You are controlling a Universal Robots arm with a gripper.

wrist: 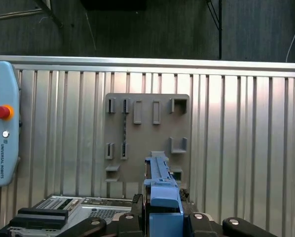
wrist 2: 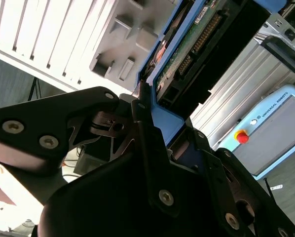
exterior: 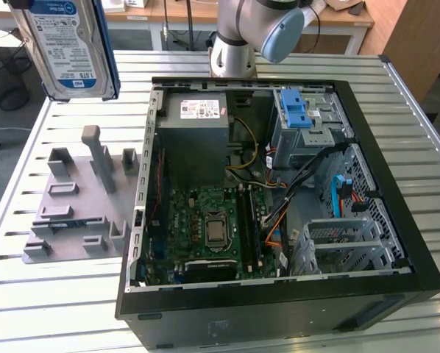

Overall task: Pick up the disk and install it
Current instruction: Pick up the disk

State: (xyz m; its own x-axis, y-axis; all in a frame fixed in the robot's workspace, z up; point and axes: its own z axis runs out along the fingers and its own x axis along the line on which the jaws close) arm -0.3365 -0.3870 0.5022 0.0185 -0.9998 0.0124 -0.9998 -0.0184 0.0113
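The disk, silver with a white-and-blue label and blue side rails, hangs in the air at the exterior view's upper left, above the slatted table. In both wrist views my gripper is shut on it. The black fingers clamp the blue rail. In the first wrist view the disk shows edge-on, rising from my gripper, with the grey holder plate behind it. That holder lies on the table to the exterior view's left of the open computer case.
Inside the case are a grey power-supply box, a drive cage with a blue latch, a motherboard and a wire-mesh bay. The arm's base stands behind the case. A teach pendant lies on the table.
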